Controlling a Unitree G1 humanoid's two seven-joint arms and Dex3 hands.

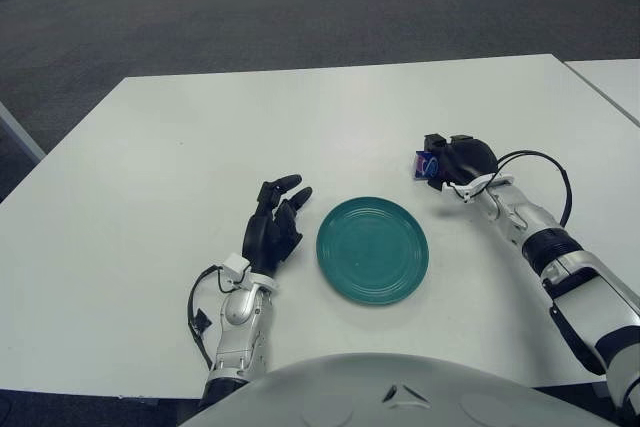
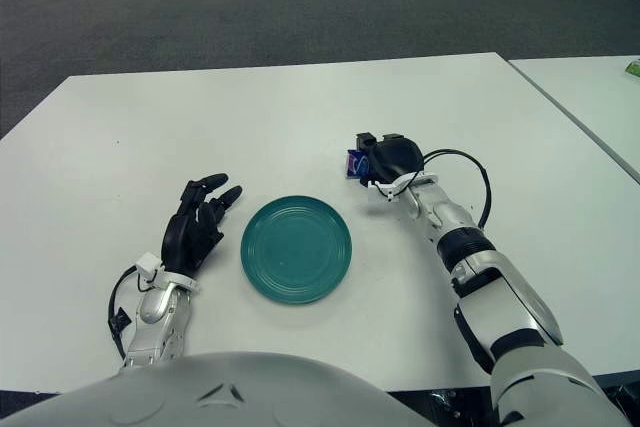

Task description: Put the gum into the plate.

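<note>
Your right hand (image 1: 455, 159) is wrapped around the gum (image 1: 427, 164), a small blue-and-purple pack that peeks out on the plate side of the dark fingers; the fingers curl over it from above and the far side, so you have the grasp, or very nearly so. Whether the pack is lifted clear of the white table (image 1: 150, 147) or still touching it, you cannot tell from either eye, since the hand covers most of it. The gum sits just beyond the far right rim of the teal plate (image 1: 372, 249), near it but not over it, and the plate itself holds nothing. So judge the task as roughly at its midpoint: the grasp looks made, while the carry and the release are still ahead of you. What remains is short, whatever lift is still needed and a move toward you and to the left until the hand is above the plate's middle, then letting the fingers open. Your left hand (image 1: 277, 221) shows just beside the plate's left rim, fingers loosely extended and holding nothing; it plays no part here and sits close enough to the plate that you should leave it where it is.
</note>
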